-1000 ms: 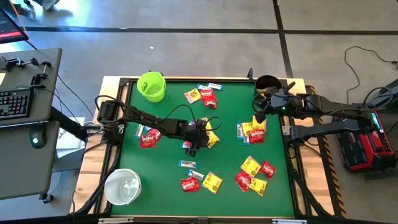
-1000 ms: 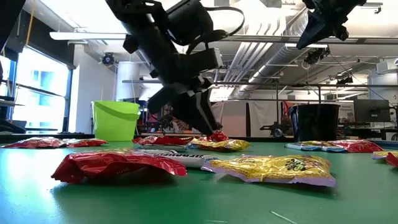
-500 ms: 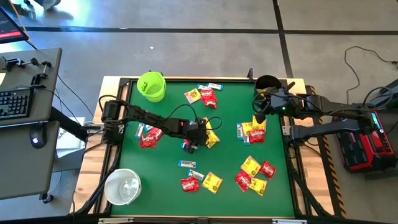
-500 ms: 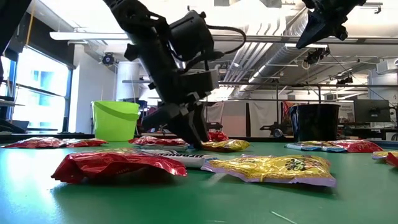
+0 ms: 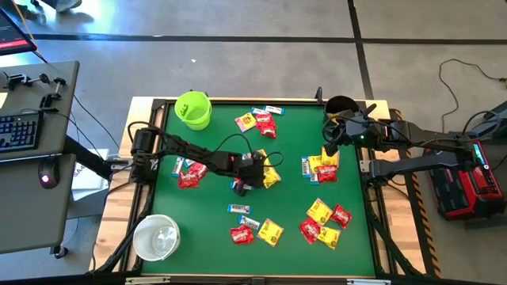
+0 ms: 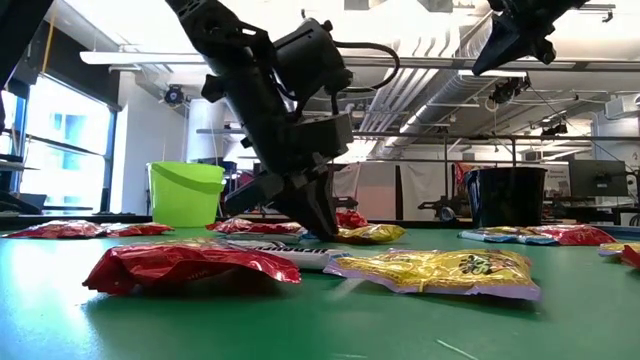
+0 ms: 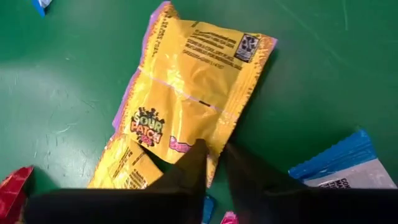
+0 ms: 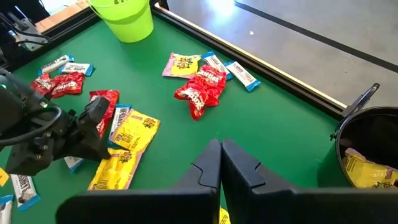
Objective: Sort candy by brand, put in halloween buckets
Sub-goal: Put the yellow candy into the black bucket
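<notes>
table [image 5: 207,229] – green | buckets – lime [image 5: 192,109], black [image 5: 341,105], white [image 5: 156,237] | packets – red [image 5: 242,234], yellow [image 5: 270,231]

high: overhead | low: table-level | wrists: close | shared: green table [image 5: 293,202]

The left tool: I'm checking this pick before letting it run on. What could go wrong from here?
1. The left tool pinches only the edge of a yellow packet; so shallow a grip may slip when it lifts.
2. A second yellow packet lies partly under the first and could be dragged along.
3. A white-and-blue bar and a red packet lie close by, so a sweep might scatter them. The right tool, shut, waits near the black bucket.
</notes>
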Available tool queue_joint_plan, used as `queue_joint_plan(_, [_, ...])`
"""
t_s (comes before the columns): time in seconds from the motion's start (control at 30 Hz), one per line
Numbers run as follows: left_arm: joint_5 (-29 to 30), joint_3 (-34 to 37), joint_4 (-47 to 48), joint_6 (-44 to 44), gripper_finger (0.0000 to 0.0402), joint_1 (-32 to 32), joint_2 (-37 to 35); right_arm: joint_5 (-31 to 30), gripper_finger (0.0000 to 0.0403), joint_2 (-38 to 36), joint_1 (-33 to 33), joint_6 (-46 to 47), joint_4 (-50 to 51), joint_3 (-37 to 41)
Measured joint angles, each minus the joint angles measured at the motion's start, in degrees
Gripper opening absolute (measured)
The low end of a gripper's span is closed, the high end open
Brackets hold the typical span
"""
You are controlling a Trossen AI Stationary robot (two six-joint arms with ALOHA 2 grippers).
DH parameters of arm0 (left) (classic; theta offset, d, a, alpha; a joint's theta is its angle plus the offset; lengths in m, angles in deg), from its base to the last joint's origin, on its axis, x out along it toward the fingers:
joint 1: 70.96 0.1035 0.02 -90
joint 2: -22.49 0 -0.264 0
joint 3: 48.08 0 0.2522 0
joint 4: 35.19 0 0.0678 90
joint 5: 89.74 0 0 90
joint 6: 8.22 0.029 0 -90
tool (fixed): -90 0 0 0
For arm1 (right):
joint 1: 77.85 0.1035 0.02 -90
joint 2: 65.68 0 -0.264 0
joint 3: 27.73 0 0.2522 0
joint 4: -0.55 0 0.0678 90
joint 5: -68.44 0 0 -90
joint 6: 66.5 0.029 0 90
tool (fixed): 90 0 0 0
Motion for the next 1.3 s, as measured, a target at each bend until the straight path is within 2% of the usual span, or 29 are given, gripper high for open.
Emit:
queue_joint_plan(0.1, [1.0,0.0,-0.2,-0.3,0.0007,-0.5,-0.8,0.1,0.0,0.0,0.0,0.0,0.0,0.0])
queue_joint_plan(0.37, [2.3,0.3,2.4,-9.1,0.0,0.1,-6.6,2.8,0.0,0.0,0.0,-2.7,-0.5,0.0])
queue_joint_plan(0.63, [-2.6,0.3,8.1,-23.1,0.0,3.3,-16.8,18.1,0.0,0.8,0.0,-13.3,-4.3,0.0])
queue_joint_plan(0.77, [-4.2,0.3,9.5,-32.1,0.0,5.3,-22.0,24.6,0.0007,3.4,0.0,-12.5,-5.4,0.0])
queue_joint_plan(0.87, [-4.3,0.2,9.3,-36.7,0.0,6.6,-25.8,25.9,0.0031,6.6,0.5,-10.8,-6.5,0.0])
queue_joint_plan(0.97, [-5.1,0.2,9.5,-40.6,0.0,7.9,-28.7,25.9,0.0073,10.7,1.3,-10.5,-10.4,0.0])
queue_joint_plan(1.17, [-7.7,0.2,9.5,-46.3,0.0,9.2,-33.6,25.7,0.0156,18.8,3.0,-11.1,-27.3,0.0])
queue_joint_plan(1.3, [-8.9,0.2,9.8,-46.5,0.0,9.6,-36.8,21.6,0.0179,22.7,3.9,-15.0,-37.7,0.0])
